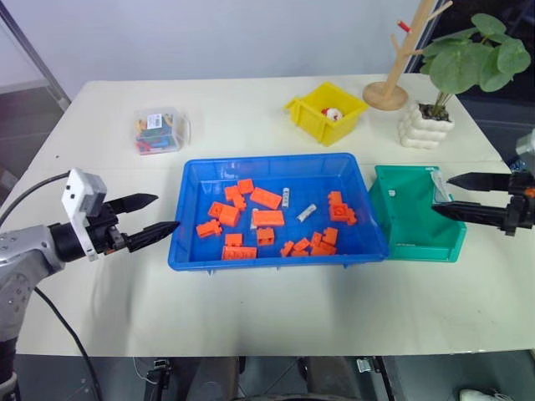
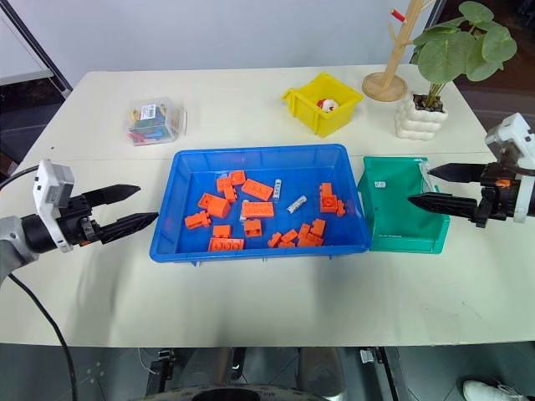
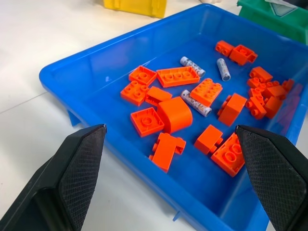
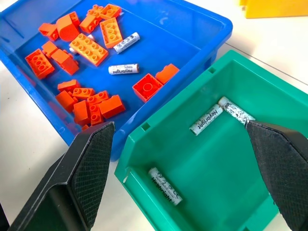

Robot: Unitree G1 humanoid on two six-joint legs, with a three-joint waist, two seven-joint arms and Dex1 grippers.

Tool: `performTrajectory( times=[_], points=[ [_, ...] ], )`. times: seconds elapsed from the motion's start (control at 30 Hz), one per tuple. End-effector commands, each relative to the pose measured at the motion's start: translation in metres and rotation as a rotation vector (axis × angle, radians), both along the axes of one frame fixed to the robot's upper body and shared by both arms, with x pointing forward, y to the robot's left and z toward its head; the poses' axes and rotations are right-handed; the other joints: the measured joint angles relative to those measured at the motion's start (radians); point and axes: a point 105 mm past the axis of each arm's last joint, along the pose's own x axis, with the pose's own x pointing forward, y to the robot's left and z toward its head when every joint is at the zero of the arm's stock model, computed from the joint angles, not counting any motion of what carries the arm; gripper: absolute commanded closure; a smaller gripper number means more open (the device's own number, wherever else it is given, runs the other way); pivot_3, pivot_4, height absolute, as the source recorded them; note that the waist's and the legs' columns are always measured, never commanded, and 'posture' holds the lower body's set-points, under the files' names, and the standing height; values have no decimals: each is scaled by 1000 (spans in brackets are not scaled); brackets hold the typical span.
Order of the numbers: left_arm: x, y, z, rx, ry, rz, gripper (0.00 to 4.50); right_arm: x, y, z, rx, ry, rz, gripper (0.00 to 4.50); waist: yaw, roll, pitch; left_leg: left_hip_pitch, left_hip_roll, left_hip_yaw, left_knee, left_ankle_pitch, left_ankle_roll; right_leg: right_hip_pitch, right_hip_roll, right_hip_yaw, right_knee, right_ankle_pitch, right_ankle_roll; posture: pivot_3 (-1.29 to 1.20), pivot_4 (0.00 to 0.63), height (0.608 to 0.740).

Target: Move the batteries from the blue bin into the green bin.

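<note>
Hovering wide open and empty beside the blue bin [image 1: 188, 251], the left gripper [image 1: 150, 219] faces three batteries [image 3: 196, 103] among orange bricks [image 1: 267, 218], while the right gripper [image 2: 435, 185], equally open, overlooks three batteries [image 4: 206, 119] inside the green bin [image 2: 384, 238].

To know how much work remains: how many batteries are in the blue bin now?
3. One battery and a second lie near the blue bin's middle; a third lies between orange bricks. Others may hide under bricks.
</note>
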Motion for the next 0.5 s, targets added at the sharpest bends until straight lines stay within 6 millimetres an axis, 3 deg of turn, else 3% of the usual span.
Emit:
performTrajectory(
  times=[0.03, 0.2, 0.37, 0.5],
  points=[
    [-1, -6, 9, 2, -35, -19, 0, 0, 0, 14, -28, -48, 14, 47, 0, 0, 0, 0, 0, 0, 0, 0, 0, 0, 0, 0, 0, 0, 0, 0, 150, 740],
    [-1, -7, 9, 0, -36, -17, 0, 8, 4, 19, -34, -90, 23, 47, -3, 0, 0, 0, 0, 0, 0, 0, 0, 0, 0, 0, 0, 0, 0, 0, 150, 740],
    [1, -12, 15, -3, -50, -29, 0, 37, 52, 37, -9, -247, 144, 47, -14, 0, 0, 1, 2, 1, 1, 0, 0, 0, 3, 2, 0, 1, -2, 0, 150, 740],
    [0, -19, 18, -8, -64, -41, 0, 59, 93, 40, 28, -325, 233, 47, -11, 0, 0, 1, 4, 1, 0, 0, 0, -1, 5, 3, 0, 3, 0, 0, 150, 740]
  ],
)
